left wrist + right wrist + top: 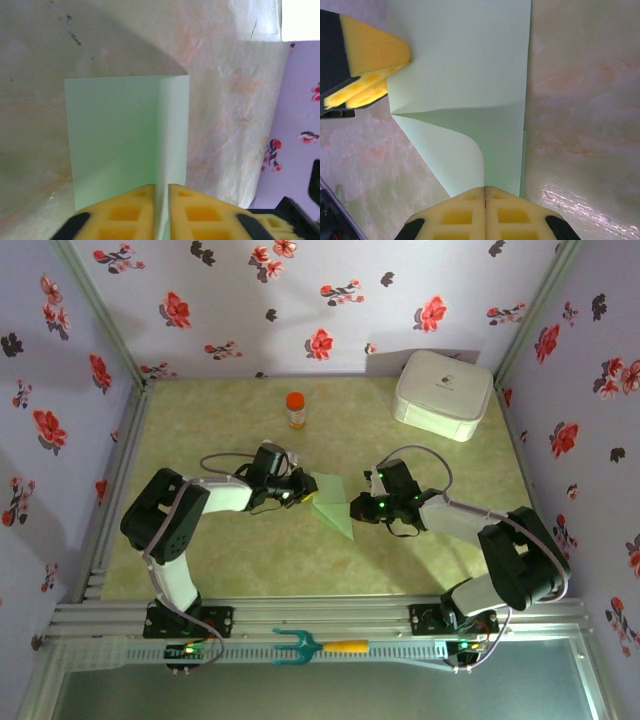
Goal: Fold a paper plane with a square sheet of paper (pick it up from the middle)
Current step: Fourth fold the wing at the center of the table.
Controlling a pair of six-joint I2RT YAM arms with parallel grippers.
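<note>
Where the paper is: the sheet of paper (333,506) hangs between the two arms over the middle of the table (220,570). Can't tell if its low edge touches the top.
Left gripper: the left gripper (304,492) has its yellow pads just closing on one edge of the sheet, right where a crease runs up from them in its wrist view.
Right gripper: the right gripper (356,508) is clamped on the opposite end, pads together with the paper coming out between them.
Paper shape: pale green and doubled over, with one sharp crease plus a soft curl near the right pads that isn't pressed flat. From above it reads as a slanted folded piece.
Done so far: I'd say the pickup and at least one fold, so early days.
Left to do: no pointed nose, no wings, no centre ridge, so basically the whole paper plane, imo.
Watch out: thin paper with a gripper on each end, so pulling apart could tear it or skew the crease. Just my guess.
Other stuff: white box (443,392) in the far right corner, orange-capped bottle (295,408) at the back, teal fork thing (300,645) on the front rail. All well apart from the action.
</note>
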